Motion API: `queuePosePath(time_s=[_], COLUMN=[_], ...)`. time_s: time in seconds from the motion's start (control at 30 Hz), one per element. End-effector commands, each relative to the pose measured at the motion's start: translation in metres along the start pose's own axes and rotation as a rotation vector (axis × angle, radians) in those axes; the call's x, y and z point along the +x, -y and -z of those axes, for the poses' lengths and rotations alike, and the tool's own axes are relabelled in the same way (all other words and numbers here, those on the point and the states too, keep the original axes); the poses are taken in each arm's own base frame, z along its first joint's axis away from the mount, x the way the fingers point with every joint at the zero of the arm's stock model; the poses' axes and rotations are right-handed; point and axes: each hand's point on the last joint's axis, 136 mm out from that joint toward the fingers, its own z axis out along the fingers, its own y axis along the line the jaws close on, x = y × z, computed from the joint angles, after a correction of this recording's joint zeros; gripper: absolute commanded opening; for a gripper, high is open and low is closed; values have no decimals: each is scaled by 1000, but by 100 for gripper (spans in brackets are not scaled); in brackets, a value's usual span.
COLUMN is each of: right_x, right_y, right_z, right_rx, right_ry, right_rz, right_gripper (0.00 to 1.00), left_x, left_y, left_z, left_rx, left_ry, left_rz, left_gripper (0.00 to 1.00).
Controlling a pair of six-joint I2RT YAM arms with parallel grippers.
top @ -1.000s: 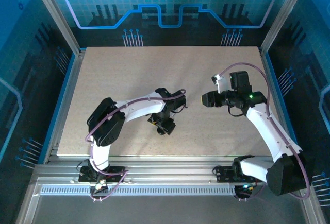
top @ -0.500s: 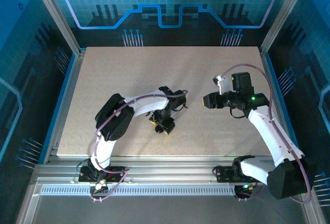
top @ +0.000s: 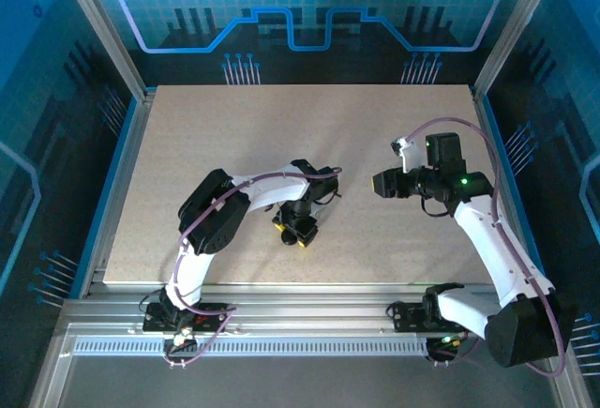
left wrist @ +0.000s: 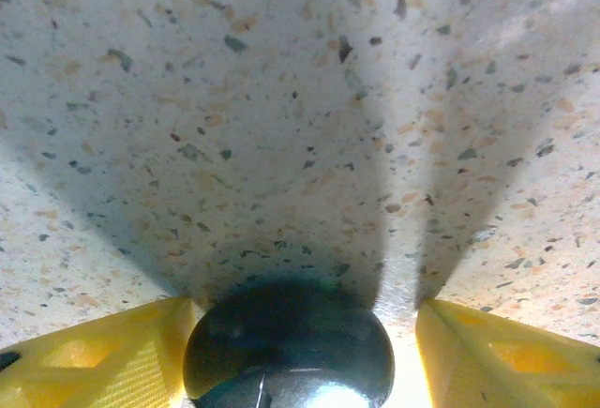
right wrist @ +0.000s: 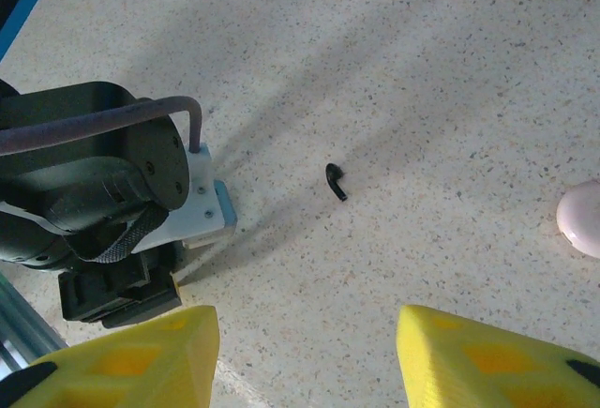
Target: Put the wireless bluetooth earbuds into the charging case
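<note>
The black round charging case lies on the speckled table between the yellow fingers of my left gripper. The left finger is against the case's side and the right finger stands a little apart from it, so the gripper is open. In the top view my left gripper points down at the table's near middle. My right gripper hangs open above the table with nothing between its fingers. One black earbud lies ahead of it. A pale pink rounded object shows at the right edge.
The left arm's wrist and cable fill the left side of the right wrist view, close to the earbud. My right gripper sits right of centre in the top view. The table's near edge lies just behind the left gripper.
The left gripper's fingers have drawn closer together around the black case, and the left arm's elbow has swung right. The right gripper has drifted slightly to the right.
</note>
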Motion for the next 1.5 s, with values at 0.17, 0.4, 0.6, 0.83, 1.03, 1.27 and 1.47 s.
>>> queuePosePath(time_s=[0.17,0.4,0.6,0.83,1.03,1.27,1.47], right_x=[6,11,25,20,18,18,26], right_y=[4,12,8,5,-14,-26,-33], right_z=[2,2,2,28,32,31,22], right_rx=[-11,-7,-91,-199,-340,-454,-492], right_ry=[-1,-2,-53,-14,-51,-92,-184], right_rz=[-32,-136,-253,-292,-328,-412,-519], right_gripper=[53,54,54,53,49,45,46], left_x=[16,12,3,-6,-10,-16,-12], left_y=[-13,-22,-11,6,21,49,59], left_z=[-9,7,29,63,94,133,151], left_rx=[-27,-62,5,87,151,268,283], left_ry=[-67,38,195,395,550,766,883], left_rz=[9,-14,-103,-261,-385,-551,-673], left_gripper=[53,41,36,35,35,33,31])
